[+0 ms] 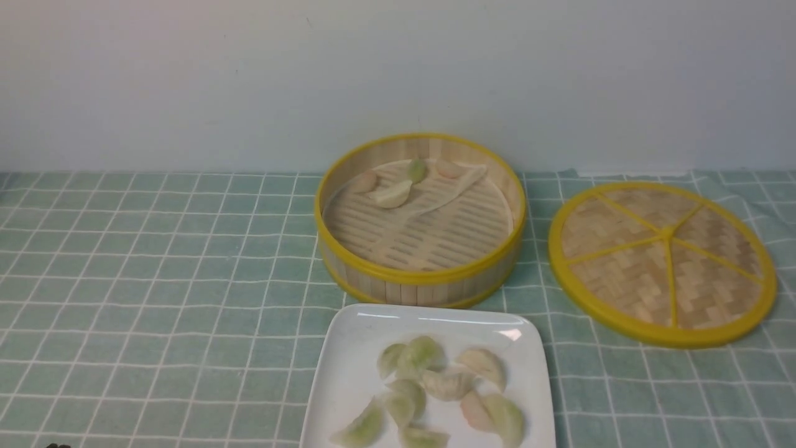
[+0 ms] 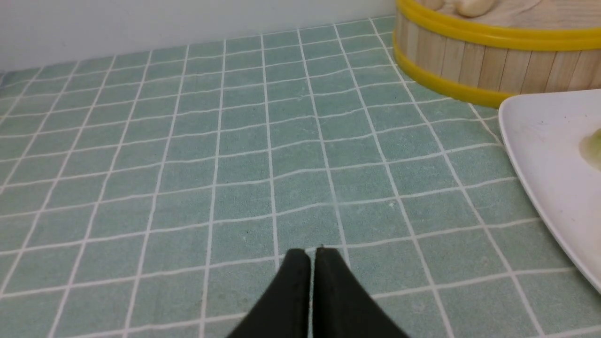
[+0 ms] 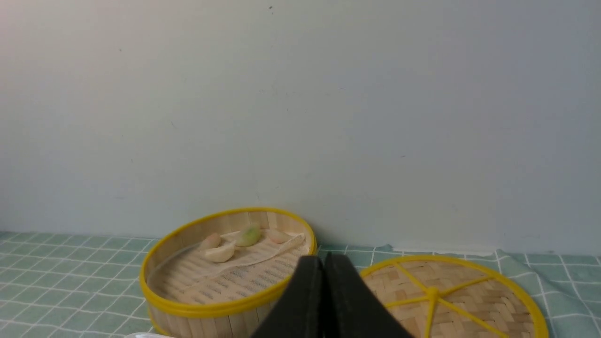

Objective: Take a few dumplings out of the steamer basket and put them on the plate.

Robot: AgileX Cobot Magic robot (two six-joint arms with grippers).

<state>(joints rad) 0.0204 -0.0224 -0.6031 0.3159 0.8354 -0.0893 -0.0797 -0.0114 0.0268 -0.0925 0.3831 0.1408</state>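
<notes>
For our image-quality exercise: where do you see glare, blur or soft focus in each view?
Front view: white glare patches on the plate's far rim; dumplings slightly soft. Left wrist view: tablecloth sharp, even light. Right wrist view: right gripper blurred; steamer basket clearer.

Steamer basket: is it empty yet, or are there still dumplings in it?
Not empty. The steamer basket holds four dumplings near its far wall, on the crumpled liner; its lid lies flat beside it.
</notes>
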